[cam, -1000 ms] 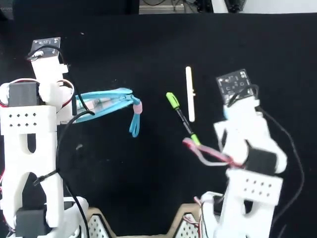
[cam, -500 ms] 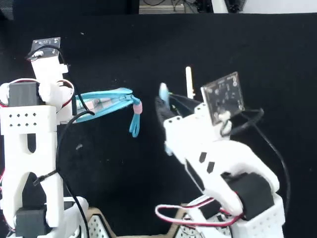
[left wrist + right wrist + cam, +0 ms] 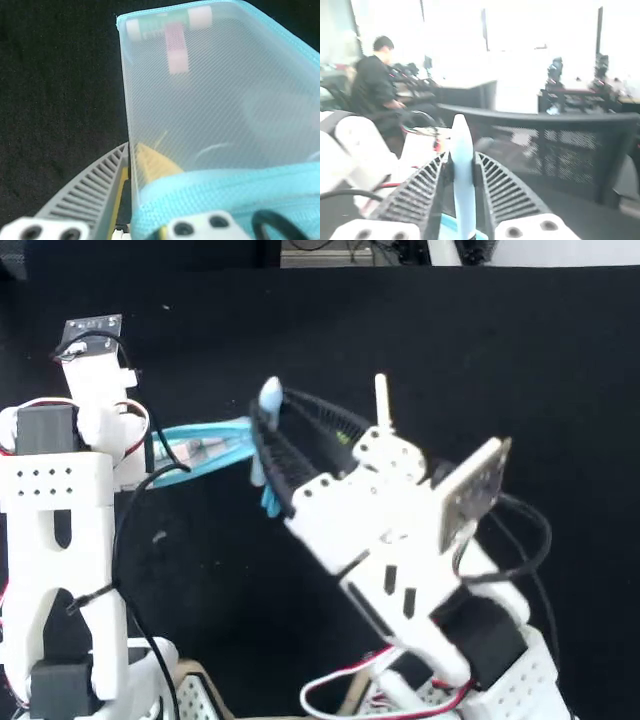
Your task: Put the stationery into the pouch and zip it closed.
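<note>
The left gripper is at the left side of the table and is clamped on one end of the pouch. The pouch sticks out sideways from it toward the table centre. The pouch has a clear ribbed wall and a teal zip edge. In the left wrist view, a grey ribbed finger lies against the pouch wall next to the zip. At the far end of the pouch, two things show through the wall: a white-and-green item and a pink item just beside it. A blue strap hangs from the free end of the pouch onto the table. The right arm reaches diagonally from the lower right, and the right gripper is at the free end of the pouch. Its fingers are closed on a blue pen. The pen stands roughly upright between the fingers, and its tip rises above them. In the high view, the lower end of the pen overlaps the free end of the pouch; whether they touch cannot be determined. A white pen lies on the table behind the right arm, well apart from the pouch. A green marker lies near the white pen and is mostly hidden by the right gripper's fingers.
</note>
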### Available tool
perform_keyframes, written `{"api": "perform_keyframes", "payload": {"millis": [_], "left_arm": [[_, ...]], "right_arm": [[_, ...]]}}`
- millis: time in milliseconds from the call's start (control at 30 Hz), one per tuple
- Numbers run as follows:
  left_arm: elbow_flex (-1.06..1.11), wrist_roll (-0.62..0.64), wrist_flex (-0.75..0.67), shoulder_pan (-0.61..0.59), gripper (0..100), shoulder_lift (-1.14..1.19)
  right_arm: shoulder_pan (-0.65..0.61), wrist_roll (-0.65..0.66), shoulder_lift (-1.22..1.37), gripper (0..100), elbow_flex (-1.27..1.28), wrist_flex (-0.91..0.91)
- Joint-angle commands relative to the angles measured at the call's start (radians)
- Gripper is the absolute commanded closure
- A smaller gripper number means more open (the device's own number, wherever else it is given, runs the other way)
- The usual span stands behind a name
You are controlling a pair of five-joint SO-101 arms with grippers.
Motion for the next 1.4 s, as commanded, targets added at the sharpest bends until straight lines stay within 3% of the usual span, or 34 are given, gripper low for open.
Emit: {"api": "perform_keyframes", "payload": {"millis": [0, 300, 400, 833, 1367], "left_arm": [[0.048, 0.003, 0.006, 0.001, 97, 0.009], [0.048, 0.003, 0.006, 0.001, 97, 0.009], [0.048, 0.003, 0.006, 0.001, 97, 0.009], [0.048, 0.003, 0.006, 0.001, 97, 0.009], [0.048, 0.003, 0.006, 0.001, 97, 0.009]], "right_arm": [[-0.071, 0.003, -0.045, 98.7, 0.077, -0.144], [-0.074, 0.009, -0.047, 98.7, 0.387, -0.704], [-0.074, 0.009, -0.047, 98.7, 0.441, -0.802], [-0.078, 0.005, -0.094, 98.7, 0.39, -0.798], [-0.074, 0.006, 0.114, 98.7, 0.498, -0.806]]}}
